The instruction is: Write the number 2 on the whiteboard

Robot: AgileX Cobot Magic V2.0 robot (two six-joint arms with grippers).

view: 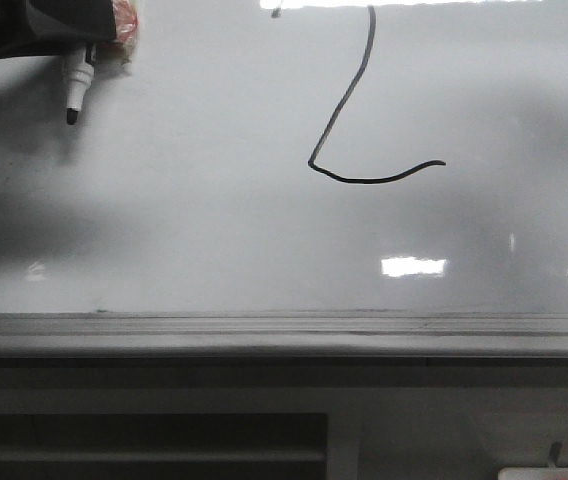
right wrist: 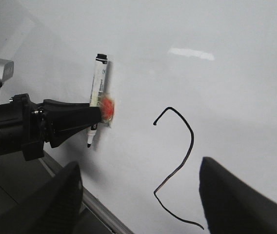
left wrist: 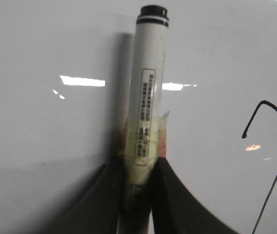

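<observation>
Black number 2 (right wrist: 177, 168) on the whiteboard (right wrist: 226, 97), left gripper (right wrist: 97, 118) clamping a marker (right wrist: 98, 82) beside it, right fingers (right wrist: 231, 195) spread apart

**Dim, soft-focus views with glare on a glossy board**

Lit from overhead, judging by bright rectangular reflections on the whiteboard (view: 214, 240): one along the top edge in the front view, two more low on the right. Greyish and rather dim overall, with mild grain. Broad soft shadow spread across the left of the board below the marker pen (view: 76, 88). In the left wrist view, a dark shadow just beside the pen barrel; fingers (left wrist: 187, 204) blurred and out of focus. In the right wrist view, near fingers (right wrist: 236, 195) also blurred, board brighter, black line (right wrist: 182, 161) fairly sharp.
</observation>
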